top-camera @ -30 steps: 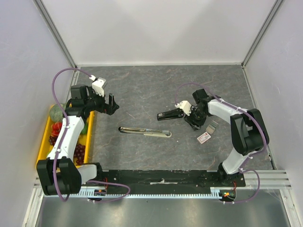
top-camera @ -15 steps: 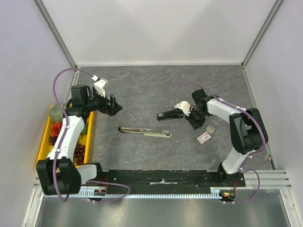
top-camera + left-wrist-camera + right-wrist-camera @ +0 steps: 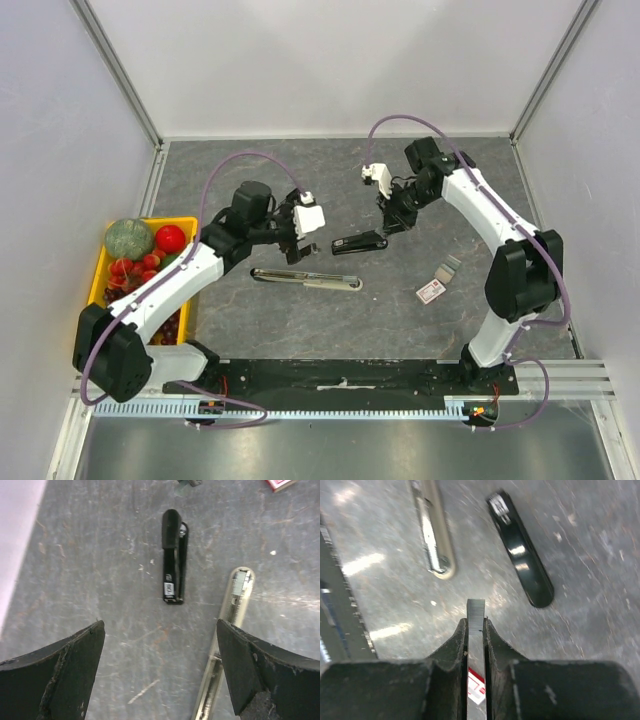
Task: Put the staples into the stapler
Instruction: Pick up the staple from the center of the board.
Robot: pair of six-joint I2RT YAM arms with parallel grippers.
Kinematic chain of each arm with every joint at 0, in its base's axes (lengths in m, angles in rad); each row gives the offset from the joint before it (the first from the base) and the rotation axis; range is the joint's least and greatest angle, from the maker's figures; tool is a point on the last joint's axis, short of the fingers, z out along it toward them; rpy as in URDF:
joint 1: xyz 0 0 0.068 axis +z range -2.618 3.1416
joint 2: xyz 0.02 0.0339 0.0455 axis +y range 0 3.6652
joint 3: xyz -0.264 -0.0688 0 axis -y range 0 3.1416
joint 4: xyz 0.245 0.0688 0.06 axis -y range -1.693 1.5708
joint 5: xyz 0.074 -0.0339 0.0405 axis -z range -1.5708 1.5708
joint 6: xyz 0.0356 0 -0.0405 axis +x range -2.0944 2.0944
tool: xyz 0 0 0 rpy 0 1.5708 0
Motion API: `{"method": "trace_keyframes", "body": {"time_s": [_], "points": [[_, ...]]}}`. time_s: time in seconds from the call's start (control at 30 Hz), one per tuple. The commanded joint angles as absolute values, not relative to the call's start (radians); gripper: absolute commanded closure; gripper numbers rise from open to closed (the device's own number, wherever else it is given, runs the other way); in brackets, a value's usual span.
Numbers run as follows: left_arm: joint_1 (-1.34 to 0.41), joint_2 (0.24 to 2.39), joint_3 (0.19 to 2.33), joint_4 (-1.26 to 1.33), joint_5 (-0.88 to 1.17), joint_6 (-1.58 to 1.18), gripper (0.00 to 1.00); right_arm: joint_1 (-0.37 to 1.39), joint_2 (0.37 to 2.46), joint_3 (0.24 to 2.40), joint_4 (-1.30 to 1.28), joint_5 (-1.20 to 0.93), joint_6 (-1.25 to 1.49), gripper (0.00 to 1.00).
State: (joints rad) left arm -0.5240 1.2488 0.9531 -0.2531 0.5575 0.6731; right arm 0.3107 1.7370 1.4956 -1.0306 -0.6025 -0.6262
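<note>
Staples [image 3: 476, 609] jut from the clamped right gripper [image 3: 475, 626] over table [image 3: 590, 630] beside the stapler [image 3: 520, 565]; left gripper [image 3: 160, 630] spread wide.

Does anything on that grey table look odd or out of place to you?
The long silvery metal stapler lies swung open flat mid-table, its inner channel exposed. At the table's left edge, a yellow bin of fruit seems unrelated to office supplies.

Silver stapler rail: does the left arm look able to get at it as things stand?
Probably yes. The left pincer hovers open close by the silver stapler rail, nothing lying between them; the black stapler part lies clear of it.
</note>
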Motion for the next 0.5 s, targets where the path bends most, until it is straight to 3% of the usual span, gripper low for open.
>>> {"method": "trace_keyframes", "body": {"time_s": [0.0,0.17,0.47], "points": [[-0.595,1.287,1.042,-0.176,0.417,0.860,0.02,0.322,1.824,1.646,-1.271,-0.863,-0.698,0.84],[-0.708,1.324,1.066,-0.155,0.259,0.940,0.02,0.357,1.943,1.741,-1.446,-0.957,-0.801,0.83],[-0.853,1.385,1.106,-0.219,0.156,1.055,0.02,0.429,1.950,1.763,-1.456,-0.979,-0.790,0.81]]}}
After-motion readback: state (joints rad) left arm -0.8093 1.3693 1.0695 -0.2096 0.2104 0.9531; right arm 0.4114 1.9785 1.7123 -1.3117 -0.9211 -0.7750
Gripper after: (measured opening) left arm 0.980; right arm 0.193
